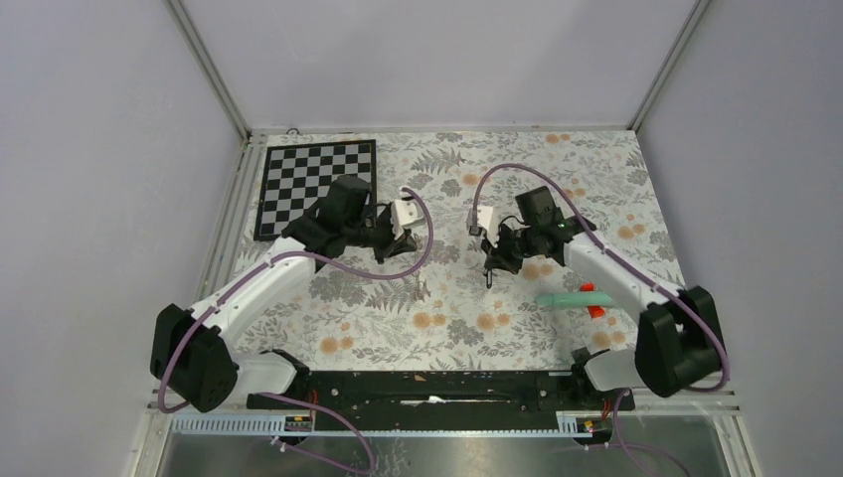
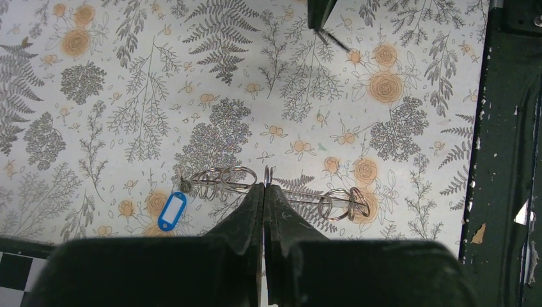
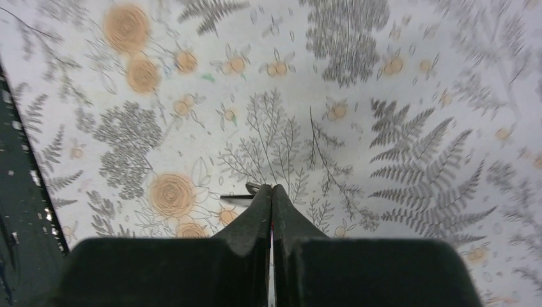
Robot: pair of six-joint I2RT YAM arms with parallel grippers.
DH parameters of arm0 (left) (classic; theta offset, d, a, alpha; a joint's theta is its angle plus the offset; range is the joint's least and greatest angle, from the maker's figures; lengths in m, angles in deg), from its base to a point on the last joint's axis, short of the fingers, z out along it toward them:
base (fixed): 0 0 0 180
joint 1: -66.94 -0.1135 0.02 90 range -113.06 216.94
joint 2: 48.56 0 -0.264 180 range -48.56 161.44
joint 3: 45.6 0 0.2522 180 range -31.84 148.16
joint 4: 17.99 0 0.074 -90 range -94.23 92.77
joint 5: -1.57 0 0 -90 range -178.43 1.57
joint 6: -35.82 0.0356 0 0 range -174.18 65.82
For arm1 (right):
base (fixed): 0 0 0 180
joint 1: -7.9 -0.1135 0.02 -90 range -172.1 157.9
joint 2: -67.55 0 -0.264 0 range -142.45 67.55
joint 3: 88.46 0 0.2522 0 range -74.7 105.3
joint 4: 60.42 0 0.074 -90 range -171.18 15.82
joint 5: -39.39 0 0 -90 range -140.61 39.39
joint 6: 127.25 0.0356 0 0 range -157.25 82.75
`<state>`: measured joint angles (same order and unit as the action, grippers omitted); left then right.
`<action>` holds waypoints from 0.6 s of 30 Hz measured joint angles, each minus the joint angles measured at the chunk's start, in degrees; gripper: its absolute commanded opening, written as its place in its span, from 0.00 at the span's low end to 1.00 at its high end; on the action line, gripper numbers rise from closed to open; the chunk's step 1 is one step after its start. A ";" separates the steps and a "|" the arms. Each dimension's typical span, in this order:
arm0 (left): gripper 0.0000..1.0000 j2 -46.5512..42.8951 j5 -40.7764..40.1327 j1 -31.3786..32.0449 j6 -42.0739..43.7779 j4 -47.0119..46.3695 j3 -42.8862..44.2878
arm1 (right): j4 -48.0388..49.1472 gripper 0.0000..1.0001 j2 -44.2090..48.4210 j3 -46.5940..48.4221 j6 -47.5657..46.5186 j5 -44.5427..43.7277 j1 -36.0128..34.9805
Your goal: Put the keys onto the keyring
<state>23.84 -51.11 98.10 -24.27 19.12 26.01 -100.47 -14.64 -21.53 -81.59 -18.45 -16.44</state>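
Pinched between the tight-pressed tips of the left claw (image 2: pixel 264 189): one thin wire strand of the keyring (image 2: pixel 220 181), loops fanning out to both sides, over the middle of the desk (image 2: pixel 96 77). Lifted or resting, impossible to tell. At one end of the loops hangs the blue-tagged key (image 2: pixel 172 211), seemingly threaded on already. Across from it, in the right claw (image 3: pixel 271 189) (likewise squeezed together), what looks like the black key (image 3: pixel 236 197), only a sliver showing past the tips. Risky from here: with so slight a hold on bare wire, easy to swivel or lose the keyring when pressing against it. With so little key showing, hard to aim at the gap in the coil — and easy to snag the loops, or to drop the key onto the desk mid-push.
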 measured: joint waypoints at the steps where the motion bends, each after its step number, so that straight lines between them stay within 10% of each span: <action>1: 0.00 0.68 -0.02 0.15 -0.09 0.00 0.28 | -0.04 0.00 2.16 0.07 -0.22 1.38 0.00; 18: 0.00 7.10 0.31 9.75 -2.49 -1.31 10.78 | 5.97 0.00 13.79 5.44 7.21 23.45 0.00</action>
<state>30.94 -50.80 107.85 -26.76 17.81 36.78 -94.50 -0.85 -16.09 -74.38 5.00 -16.44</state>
